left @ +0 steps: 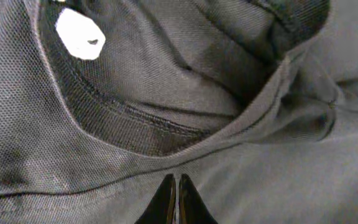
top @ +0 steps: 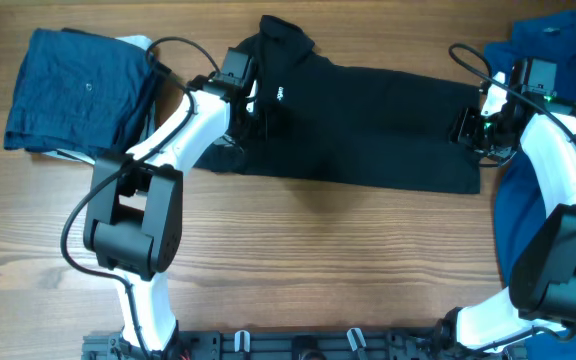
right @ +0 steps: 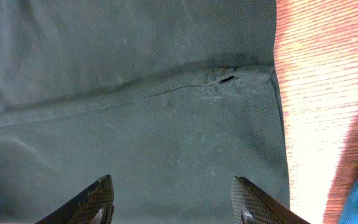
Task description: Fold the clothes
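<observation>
The black T-shirt (top: 368, 125) lies across the far half of the table as a long strip, neck end left, hem end right, with small white lettering (top: 279, 95) near the neck. My left gripper (top: 253, 105) is shut, its tips (left: 176, 180) resting on the fabric just below the neck opening (left: 166, 93), where a white patch (left: 79, 34) shows. No fabric shows between the tips. My right gripper (top: 468, 125) is open, its fingers (right: 171, 180) spread over the shirt (right: 135, 93) near the hem corner.
Dark navy folded garments (top: 78, 90) with a pale one under them (top: 138, 45) lie at the far left. A bright blue shirt (top: 558, 40) lies along the right edge, under my right arm. Bare wooden table (top: 318, 250) runs along the front.
</observation>
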`<state>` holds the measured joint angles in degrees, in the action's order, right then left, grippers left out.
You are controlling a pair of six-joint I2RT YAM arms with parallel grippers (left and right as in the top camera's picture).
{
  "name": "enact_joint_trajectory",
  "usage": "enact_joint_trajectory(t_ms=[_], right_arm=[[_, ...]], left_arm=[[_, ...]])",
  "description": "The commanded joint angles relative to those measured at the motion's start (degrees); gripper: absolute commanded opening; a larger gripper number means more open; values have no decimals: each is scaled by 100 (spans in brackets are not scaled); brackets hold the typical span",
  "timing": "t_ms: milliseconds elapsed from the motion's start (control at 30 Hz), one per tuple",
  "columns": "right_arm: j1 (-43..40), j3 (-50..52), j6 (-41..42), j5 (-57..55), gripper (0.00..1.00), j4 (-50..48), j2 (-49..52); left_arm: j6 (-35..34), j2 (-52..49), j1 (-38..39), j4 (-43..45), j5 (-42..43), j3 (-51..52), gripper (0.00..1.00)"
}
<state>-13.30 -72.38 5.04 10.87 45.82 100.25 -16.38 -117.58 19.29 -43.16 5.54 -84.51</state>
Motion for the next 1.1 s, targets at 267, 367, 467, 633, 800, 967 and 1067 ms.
enact_joint_trajectory(t_ms=[267,367,467,633,800,967,1067], right_arm=[[13,-46,-55,-76,61,-13,-50],[13,-46,-55,-76,61,-15,-50],[13,-46,-59,-74,61,-61,-50],[11,-186,-466,-9,62,-168,-50],[11,-1156,-461,-17,68,-229,-28],[11,-1248,-509,-861,76,-1209,142],[11,-1246,-680,-1049,78,-1628,496]], left_arm=[[92,-205,-2,870,-225,223,4],[92,-203,-2,1646,-584,223,4],[94,-234,-46,2529,-905,223,4],[90,-232,-101,2608,-448,-623,4],[96,-234,-177,1176,-450,-3053,33],[118,-468,-374,1698,-444,-3220,56],[138,-970,-457,2326,-341,-3217,57]])
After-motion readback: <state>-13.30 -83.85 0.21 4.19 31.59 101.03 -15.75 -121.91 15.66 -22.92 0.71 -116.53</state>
